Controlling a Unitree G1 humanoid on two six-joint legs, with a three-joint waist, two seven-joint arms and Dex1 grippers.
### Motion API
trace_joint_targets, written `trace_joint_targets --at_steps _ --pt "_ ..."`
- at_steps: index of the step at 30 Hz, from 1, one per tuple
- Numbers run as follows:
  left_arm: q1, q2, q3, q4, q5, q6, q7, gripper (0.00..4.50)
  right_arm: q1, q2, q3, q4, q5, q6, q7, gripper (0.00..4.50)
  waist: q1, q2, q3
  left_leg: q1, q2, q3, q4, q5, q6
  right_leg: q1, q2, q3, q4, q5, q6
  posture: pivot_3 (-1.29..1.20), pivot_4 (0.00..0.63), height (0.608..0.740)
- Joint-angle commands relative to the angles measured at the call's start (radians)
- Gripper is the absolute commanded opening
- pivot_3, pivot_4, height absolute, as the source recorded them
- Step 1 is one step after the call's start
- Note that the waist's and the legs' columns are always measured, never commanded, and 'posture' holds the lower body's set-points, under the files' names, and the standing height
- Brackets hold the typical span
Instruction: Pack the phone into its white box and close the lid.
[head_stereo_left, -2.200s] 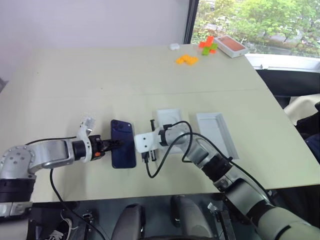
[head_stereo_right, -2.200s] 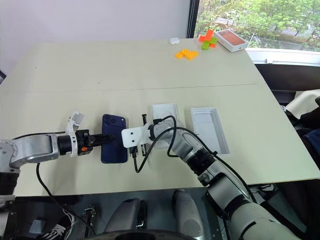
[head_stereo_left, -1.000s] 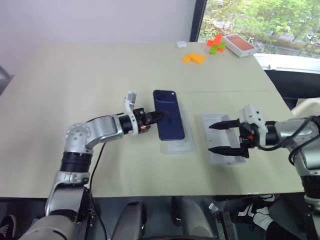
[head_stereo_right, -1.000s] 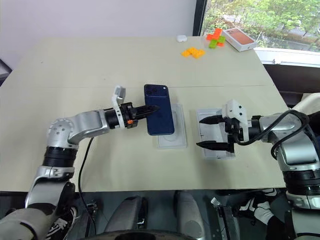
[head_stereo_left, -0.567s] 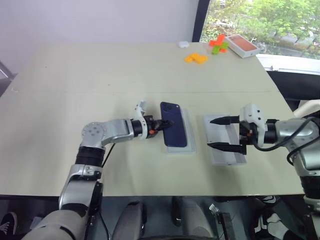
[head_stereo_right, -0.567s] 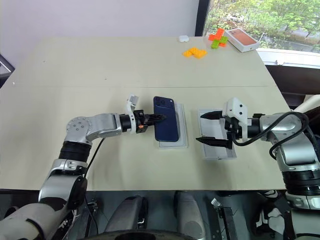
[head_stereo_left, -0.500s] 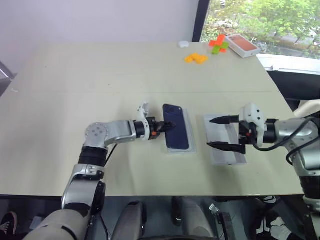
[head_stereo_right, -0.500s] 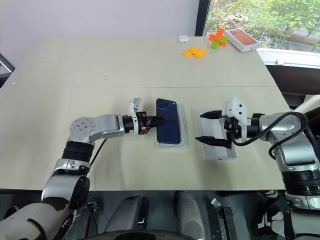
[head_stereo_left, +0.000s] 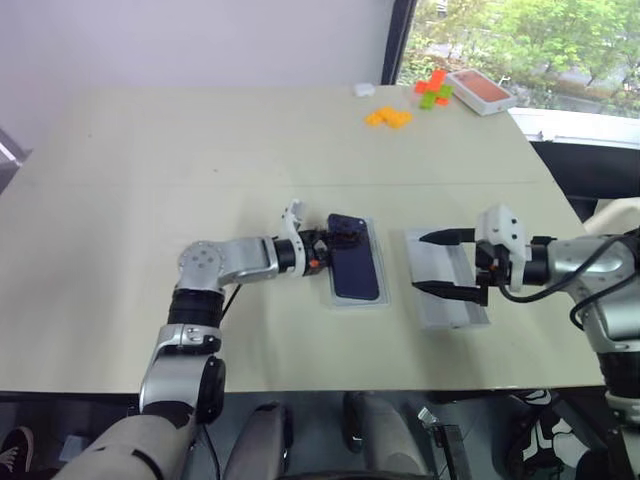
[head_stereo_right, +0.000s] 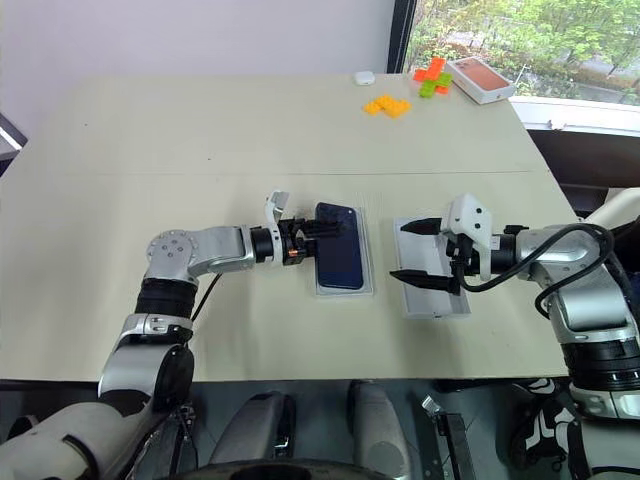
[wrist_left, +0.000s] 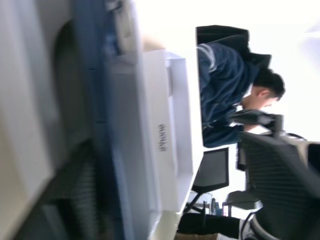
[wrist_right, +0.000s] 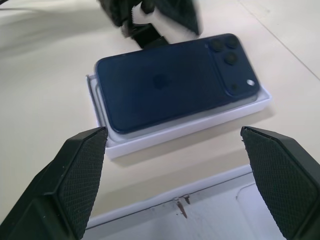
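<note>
The dark blue phone (head_stereo_left: 357, 270) lies back up on the white box (wrist_right: 190, 127), slightly askew to its rim; the camera cluster is at the far end. My left gripper (head_stereo_right: 325, 233) sits at the phone's far left corner with its fingers spread, open, and the phone rests on the box by itself. The lid (head_stereo_left: 447, 291) lies inside up to the right of the box. My right gripper (head_stereo_left: 441, 263) hovers open just above the lid, pointing at the box, with nothing between its fingers (wrist_right: 80, 175).
At the table's far right stand an orange-topped white box (head_stereo_left: 482, 90), green and orange bricks (head_stereo_left: 434, 88), orange pieces (head_stereo_left: 388, 117) and a small white object (head_stereo_left: 363, 89). A seated person (wrist_left: 225, 80) and an office chair (wrist_left: 280, 185) appear beyond the table.
My left gripper has moved right with the phone, laid it on the white box and opened. The right gripper has opened and is now over the lid.
</note>
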Motion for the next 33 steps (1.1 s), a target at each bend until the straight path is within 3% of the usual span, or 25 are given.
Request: trace_joint_targets --at_steps 1,8,12,28,33 --pt "-0.011 0.003 0.027 -0.008 0.024 0.036 0.001 4.47 -0.027 -0.004 -0.003 -0.008 -0.002 -0.023 -0.008 4.5 -0.002 0.0 0.0 0.0 0.0 0.0 0.0 0.0 0.0 0.0 0.0 0.0 0.001 0.0 0.0 0.0 0.15 0.74" --pt "-0.037 0.037 0.028 -0.084 0.061 0.123 -0.02 4.47 -0.053 0.009 0.018 0.012 -0.007 -0.038 -0.017 4.5 -0.003 0.0 0.0 0.001 0.0 0.0 0.0 0.001 -0.001 0.0 0.002 0.0 0.004 0.0 0.0 0.0 0.15 0.74" --pt "0.025 0.061 -0.001 -0.196 0.094 0.193 -0.018 4.47 -0.066 0.012 0.029 0.02 -0.005 -0.04 -0.021 4.5 -0.003 0.0 0.0 0.001 0.001 0.0 0.0 0.001 -0.001 -0.001 0.001 0.001 0.004 0.0 0.0 0.0 0.15 0.74" --pt "0.007 0.144 -0.062 -0.226 0.395 0.094 -0.229 4.47 -0.104 0.029 0.052 0.042 -0.018 -0.053 -0.035 4.5 -0.007 0.0 0.0 0.014 0.001 0.001 -0.002 0.002 -0.003 0.01 0.003 0.001 0.004 -0.005 0.001 0.0 0.15 0.74" --pt "-0.005 0.167 -0.067 -0.24 0.421 0.109 -0.329 4.47 -0.106 0.036 0.056 0.039 -0.02 -0.053 -0.042 4.5 -0.004 0.0 0.0 0.013 0.002 0.001 -0.002 0.002 -0.003 0.009 0.003 0.001 0.004 -0.003 0.001 0.0 0.15 0.74"
